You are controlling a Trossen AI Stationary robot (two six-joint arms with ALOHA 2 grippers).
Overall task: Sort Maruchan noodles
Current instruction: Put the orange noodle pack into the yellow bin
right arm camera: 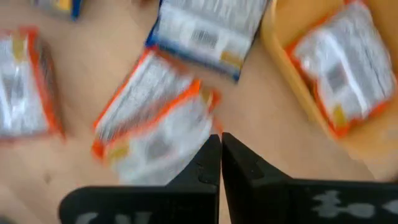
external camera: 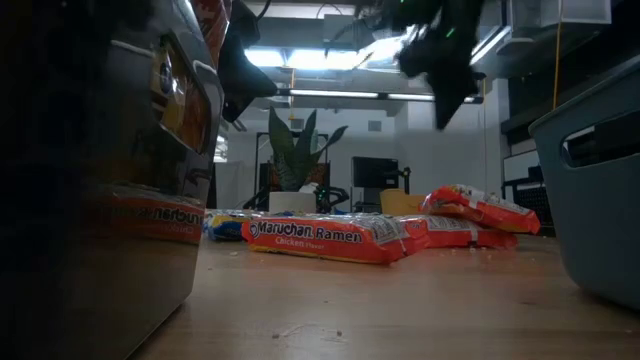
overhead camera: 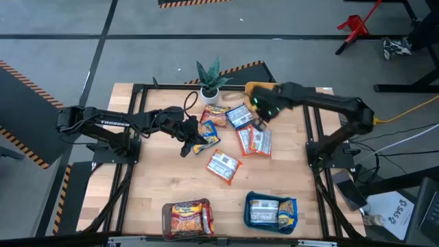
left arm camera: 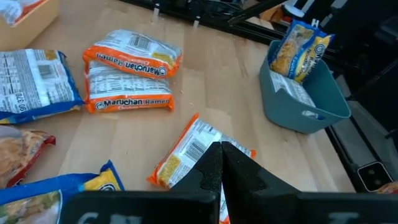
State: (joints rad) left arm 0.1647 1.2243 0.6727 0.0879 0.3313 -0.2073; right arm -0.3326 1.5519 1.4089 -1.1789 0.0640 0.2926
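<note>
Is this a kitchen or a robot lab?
Probably a robot lab or workshop, not a kitchen. The wooden table sits in a black metal frame on a grey floor with striped hazard tape, and the low view shows ceiling strip lights and an office chair behind.

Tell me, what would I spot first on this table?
Shiny ramen packets lie scattered mid-table, one orange packet lying alone. The left gripper and right gripper hang over them, fingers shut. A brown tray and teal tray at the front edge hold packets.
</note>
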